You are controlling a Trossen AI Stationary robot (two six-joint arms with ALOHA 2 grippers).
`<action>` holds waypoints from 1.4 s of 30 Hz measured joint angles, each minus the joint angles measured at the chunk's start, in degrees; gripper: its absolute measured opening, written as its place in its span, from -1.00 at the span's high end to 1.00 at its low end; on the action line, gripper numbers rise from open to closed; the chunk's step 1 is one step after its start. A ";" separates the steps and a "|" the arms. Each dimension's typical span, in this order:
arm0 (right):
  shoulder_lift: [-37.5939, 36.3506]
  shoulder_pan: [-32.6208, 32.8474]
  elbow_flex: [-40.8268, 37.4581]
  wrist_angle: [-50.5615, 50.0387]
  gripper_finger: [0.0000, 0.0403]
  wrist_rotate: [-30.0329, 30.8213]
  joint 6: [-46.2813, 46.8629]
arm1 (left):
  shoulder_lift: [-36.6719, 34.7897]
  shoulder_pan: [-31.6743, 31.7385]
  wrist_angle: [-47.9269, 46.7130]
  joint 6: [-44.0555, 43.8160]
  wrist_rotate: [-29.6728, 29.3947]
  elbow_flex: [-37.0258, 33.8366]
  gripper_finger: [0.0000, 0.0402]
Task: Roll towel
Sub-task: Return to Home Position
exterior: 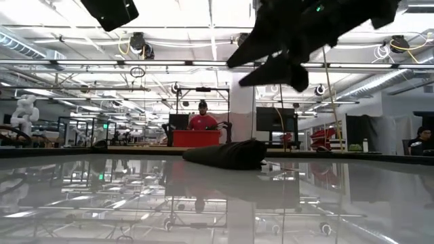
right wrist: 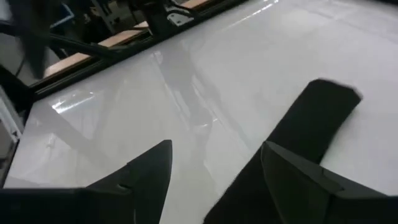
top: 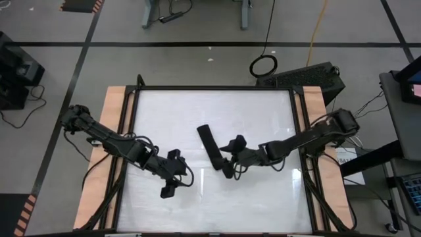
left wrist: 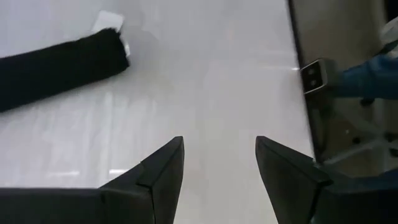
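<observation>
**High view.** The towel (top: 209,141) lies as a tight, narrow roll near the middle of the worktop (top: 263,112), running slantwise from the far edge toward the near edge. The right gripper (top: 231,157) sits just beside the roll's nearer end. The left gripper (top: 167,191) is well apart from the roll, toward the near-left corner.

**Low view.** The roll rests flat on the worktop, with one dark arm overhead (by the high view, the right one); nothing is seen to touch the roll.

**Left wrist view.** The fingers are spread wide with only bare worktop between them. The roll lies well ahead, its small white tag (left wrist: 109,22) showing at one end.

**Right wrist view.** The fingers are likewise parted and grip nothing. The roll passes below one finger, without contact.

**Step in hand.** Rolling appears complete, and the arms are on the return to home.

**Next move.** The right gripper is already clear of the roll and can retract directly toward the right edge. The left arm has a free path.
</observation>
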 joint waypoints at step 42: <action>-45.43 26.19 -8.99 -44.52 -0.05 30.54 8.65 | -34.21 3.87 13.37 -6.11 -26.69 -32.84 -0.02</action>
